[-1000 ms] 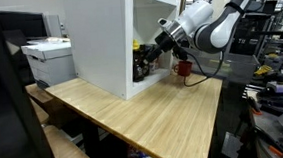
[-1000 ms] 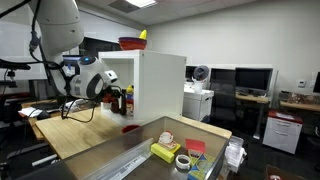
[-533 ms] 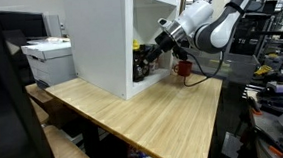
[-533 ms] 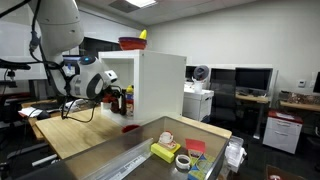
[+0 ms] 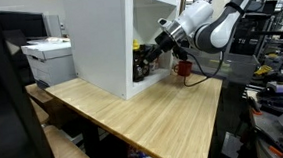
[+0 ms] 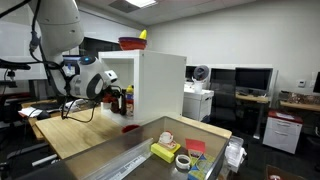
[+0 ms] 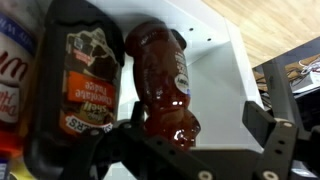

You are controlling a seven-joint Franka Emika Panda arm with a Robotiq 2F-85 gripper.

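Observation:
In the wrist view a bear-shaped bottle of red-brown sauce (image 7: 160, 85) stands inside a white cabinet (image 7: 215, 70), with a dark labelled sauce bottle (image 7: 85, 90) beside it and a white jar (image 7: 12, 75) at the left edge. My gripper (image 7: 200, 122) is open just in front of them. The bear bottle sits by one finger (image 7: 138, 118); the opposite finger (image 7: 262, 122) is off to its side. Nothing is held. In both exterior views the gripper (image 5: 150, 54) (image 6: 113, 95) reaches into the open side of the cabinet (image 5: 98, 37) (image 6: 160, 85) towards the bottles (image 5: 141, 65) (image 6: 127, 99).
The cabinet stands on a wooden table (image 5: 149, 114). A red bowl (image 6: 130, 43) and a yellow item (image 6: 143, 35) rest on its top. A small red object (image 6: 130, 128) lies on the table, another red object (image 5: 184, 72) stands behind the arm. A printer (image 5: 48, 60) and a bin of supplies (image 6: 180, 150) are nearby.

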